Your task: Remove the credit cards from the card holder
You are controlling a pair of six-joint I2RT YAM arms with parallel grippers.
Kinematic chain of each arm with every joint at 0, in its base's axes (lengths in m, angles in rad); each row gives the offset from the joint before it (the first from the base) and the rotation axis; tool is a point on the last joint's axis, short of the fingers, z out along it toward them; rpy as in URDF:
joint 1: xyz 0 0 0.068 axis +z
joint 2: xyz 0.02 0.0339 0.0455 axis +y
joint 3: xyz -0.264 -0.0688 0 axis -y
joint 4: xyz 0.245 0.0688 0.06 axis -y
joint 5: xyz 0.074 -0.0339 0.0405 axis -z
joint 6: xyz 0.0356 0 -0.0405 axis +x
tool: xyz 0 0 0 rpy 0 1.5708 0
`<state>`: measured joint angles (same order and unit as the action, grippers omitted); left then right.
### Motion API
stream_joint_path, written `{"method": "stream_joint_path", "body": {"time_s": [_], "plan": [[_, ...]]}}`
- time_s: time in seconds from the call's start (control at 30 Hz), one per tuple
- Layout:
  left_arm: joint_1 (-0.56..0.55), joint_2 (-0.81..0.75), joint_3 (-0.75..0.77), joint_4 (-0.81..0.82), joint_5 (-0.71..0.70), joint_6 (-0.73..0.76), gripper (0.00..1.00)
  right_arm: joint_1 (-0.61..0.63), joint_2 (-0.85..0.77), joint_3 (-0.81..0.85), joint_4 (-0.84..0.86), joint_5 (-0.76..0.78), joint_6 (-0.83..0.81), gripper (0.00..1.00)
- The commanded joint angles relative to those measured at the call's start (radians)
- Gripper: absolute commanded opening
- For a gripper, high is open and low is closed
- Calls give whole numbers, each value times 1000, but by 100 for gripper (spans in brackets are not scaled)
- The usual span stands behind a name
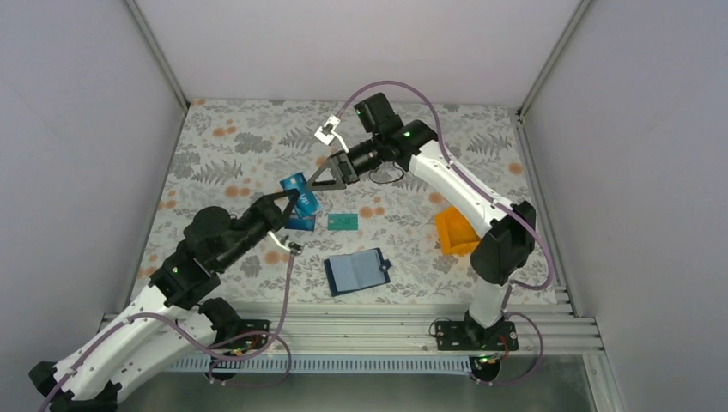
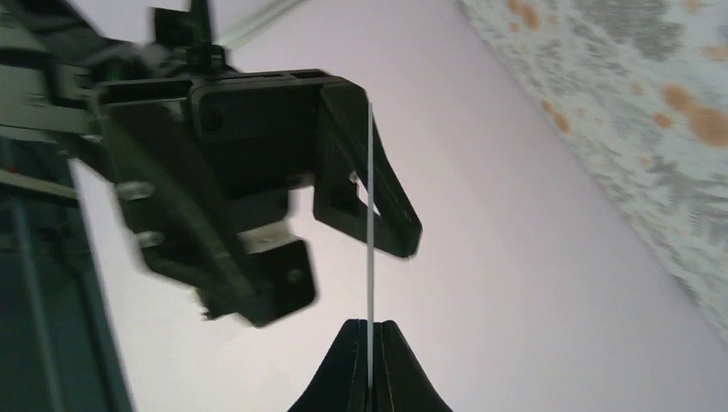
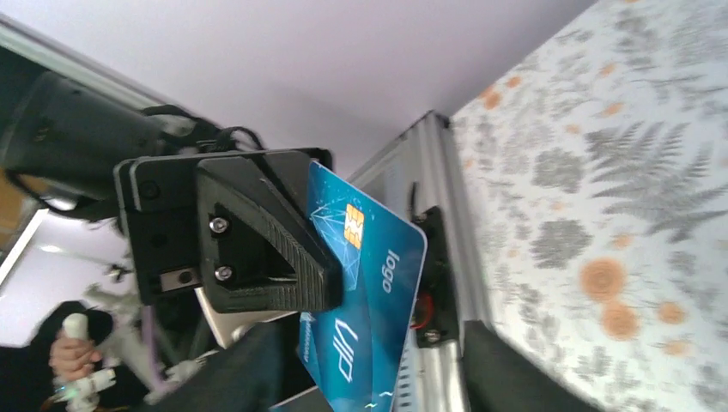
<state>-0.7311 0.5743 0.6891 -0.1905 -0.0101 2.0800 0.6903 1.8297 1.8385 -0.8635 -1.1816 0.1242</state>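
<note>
Aloft — left tool (image 2: 370,336) pinches a blue card (image 3: 382,279).

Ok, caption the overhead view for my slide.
The left gripper clamps a blue card in midair, right gripper open at its far end; teal card and open card holder lie below.
</note>
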Motion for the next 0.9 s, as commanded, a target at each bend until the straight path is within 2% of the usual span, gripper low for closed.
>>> {"method": "stream_joint_path", "body": {"time_s": [0.0,0.1,0.13,0.23,0.3,0.37,0.47,0.73,0.87], "plan": [[0,45,7,-164,-168,50,2,-79,-87,-92,143,197,79,98],[-1,230,87,-361,-320,-357,2,-169,-190,-190,179,482,109,100],[0,311,126,-438,-333,-507,2,-184,-220,-204,176,568,98,100],[1,533,237,-593,-297,-875,2,-211,-301,-231,183,814,62,100],[0,627,269,-613,-257,-1003,2,-224,-367,-272,223,968,74,100],[2,673,259,-576,-237,-1051,2,-235,-443,-346,293,1045,76,100],[22,730,205,-489,-250,-1042,2,-255,-536,-454,378,1041,57,100],[167,840,151,-249,-232,-954,3,-302,-552,-487,363,986,23,100],[186,899,141,-153,-278,-939,2,-319,-566,-499,368,952,9,100]]}}
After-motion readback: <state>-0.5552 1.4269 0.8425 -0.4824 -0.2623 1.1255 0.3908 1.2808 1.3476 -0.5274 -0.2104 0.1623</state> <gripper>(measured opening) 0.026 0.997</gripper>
